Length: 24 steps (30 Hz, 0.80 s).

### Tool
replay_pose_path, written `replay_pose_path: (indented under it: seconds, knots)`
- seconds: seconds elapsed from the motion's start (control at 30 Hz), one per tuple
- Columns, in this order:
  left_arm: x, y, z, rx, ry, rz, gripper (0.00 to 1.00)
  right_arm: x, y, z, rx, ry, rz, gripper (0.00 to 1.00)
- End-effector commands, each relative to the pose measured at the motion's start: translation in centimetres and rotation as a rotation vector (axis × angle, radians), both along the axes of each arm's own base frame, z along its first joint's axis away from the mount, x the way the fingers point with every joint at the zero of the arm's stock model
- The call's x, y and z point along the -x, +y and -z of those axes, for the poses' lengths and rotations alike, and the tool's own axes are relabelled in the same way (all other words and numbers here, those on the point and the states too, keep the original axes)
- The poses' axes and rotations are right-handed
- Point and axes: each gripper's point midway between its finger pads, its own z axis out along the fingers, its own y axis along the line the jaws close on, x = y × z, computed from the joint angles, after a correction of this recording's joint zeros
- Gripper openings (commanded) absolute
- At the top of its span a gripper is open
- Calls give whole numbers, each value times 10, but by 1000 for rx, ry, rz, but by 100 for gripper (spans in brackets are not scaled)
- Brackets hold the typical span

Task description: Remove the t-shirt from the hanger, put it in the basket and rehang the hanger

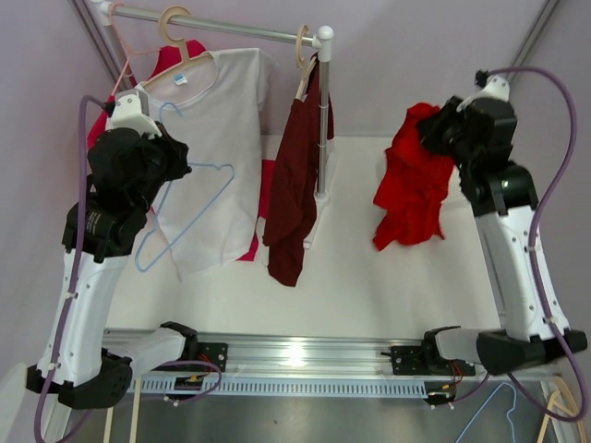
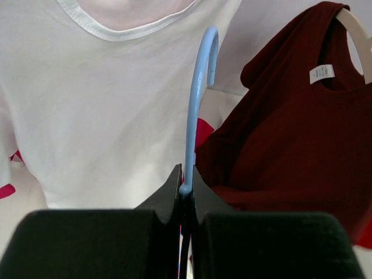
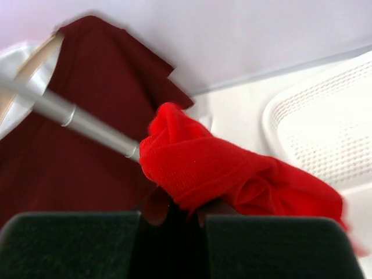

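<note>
From above, the left end effector (image 1: 172, 159) is clamped on the neck of a bare light blue wire hanger (image 1: 189, 220), which hangs tilted in front of a white cotton t-shirt (image 1: 226, 120) hung on a pale wooden hanger (image 1: 175, 32) on a silver metal rail (image 1: 231, 28). A maroon t-shirt (image 1: 291, 198) hangs at the rail's right end. Well apart to the right, the right end effector (image 1: 432, 129) grips a crumpled red t-shirt (image 1: 411, 189), which dangles over the white table (image 1: 369, 277), free of any hanger. In the left wrist view, the left end effector (image 2: 186, 189) is pinched together on the blue hanger (image 2: 196, 110), whose hook rises between the white t-shirt (image 2: 99, 110) and the maroon t-shirt (image 2: 290, 139). In the right wrist view, the right end effector (image 3: 183, 212) is closed on a bunched fold of the red t-shirt (image 3: 232, 174); behind it are the metal rail (image 3: 87, 122), the maroon t-shirt (image 3: 93, 75) and a white perforated plastic basket (image 3: 325, 128).
</note>
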Motion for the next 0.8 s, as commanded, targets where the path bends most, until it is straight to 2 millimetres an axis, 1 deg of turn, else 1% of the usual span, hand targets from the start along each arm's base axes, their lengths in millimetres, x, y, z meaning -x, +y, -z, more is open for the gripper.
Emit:
replay_pose_path:
  seconds: [0.0, 0.03, 0.07, 0.1, 0.13, 0.17, 0.2, 0.27, 0.3, 0.33, 0.37, 0.4, 0.43, 0.47, 0.53, 0.57, 0.63, 0.67, 0.77]
  knots:
    - [-12, -8, -11, 22, -57, 38, 1, -14, -13, -89, -54, -190, -41, 0]
    - [-15, -10, -12, 22, -64, 47, 1, -21, -19, -98, -48, -199, -34, 0]
    - [-19, -13, -17, 27, -83, 62, 1, -27, -25, -101, -40, -187, -24, 0]
    - [-20, -13, -24, 28, -99, 61, 1, -50, -40, -95, -35, -163, 14, 0]
    - [-22, -12, -26, 28, -103, 52, 1, -47, -49, -121, -42, -222, 28, 0]
    - [-27, -12, -24, 25, -94, 42, 1, -53, -55, -124, -48, -226, 38, 0]
    - [-27, -11, -33, 26, -115, 41, 1, -66, -79, -121, -66, -219, 82, 0]
    - [-31, -12, -34, 24, -120, 40, 1, -74, -99, -129, -98, -250, 112, 0]
    - [-32, -13, -38, 24, -135, 48, 1, -83, -120, -127, -135, -252, 137, 0]
    - [-32, -14, -41, 23, -145, 53, 1, -87, -130, -121, -154, -238, 145, 0]
    - [-32, -15, -42, 22, -150, 56, 1, -92, -139, -123, -167, -253, 146, 0]
    - [-33, -16, -43, 17, -155, 65, 1, -98, -146, -120, -177, -249, 147, 0]
    - [-34, -17, -47, 14, -172, 72, 1, -108, -157, -109, -185, -228, 148, 0]
    - [-35, -18, -48, 9, -175, 77, 1, -113, -160, -105, -185, -220, 154, 0]
    - [-39, -19, -50, -2, -190, 82, 1, -123, -167, -91, -182, -192, 161, 0]
    - [-40, -18, -51, -5, -195, 74, 1, -132, -171, -76, -185, -161, 169, 0]
    - [-43, -17, -51, -14, -198, 71, 1, -140, -171, -62, -189, -133, 149, 0]
    - [-46, -17, -54, -16, -217, 66, 1, -145, -172, -52, -189, -112, 147, 0]
    - [-56, -15, -59, -35, -241, 66, 1, -155, -171, -14, -198, -29, 143, 0]
